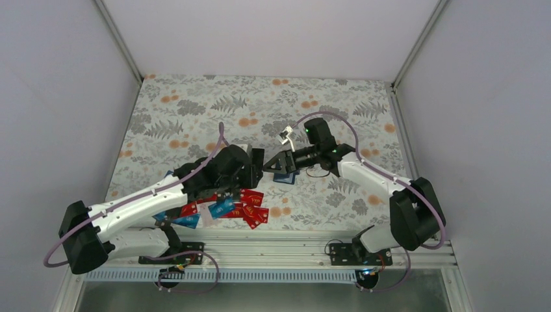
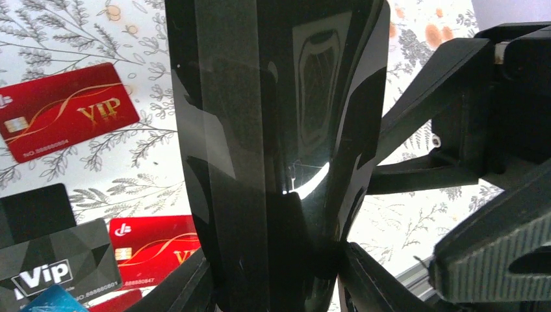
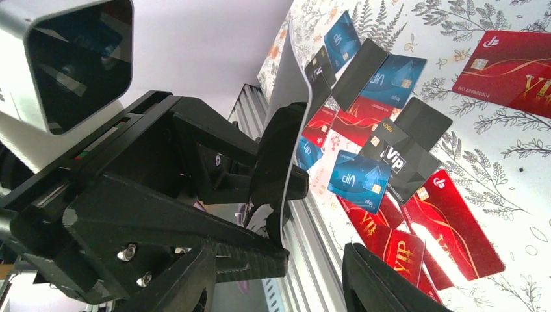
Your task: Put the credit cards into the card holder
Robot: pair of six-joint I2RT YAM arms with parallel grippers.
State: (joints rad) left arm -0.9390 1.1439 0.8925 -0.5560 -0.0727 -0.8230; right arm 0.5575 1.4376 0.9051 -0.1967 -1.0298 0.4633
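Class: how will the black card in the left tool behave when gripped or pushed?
The black card looks bowed in the left tool, so probably springy, not rigid. Its glossy face suggests it may slip. Seen edge-on it is thin, likely light.

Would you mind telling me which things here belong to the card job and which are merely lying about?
Job: credit cards; black card in the left gripper; seemingly the card holder.
Lying about: floral table cover; metal rail; purple cables.

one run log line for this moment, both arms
left fingers: shut on black card, bowed, off table | right fingers: open, facing that card | other credit cards: loose on table
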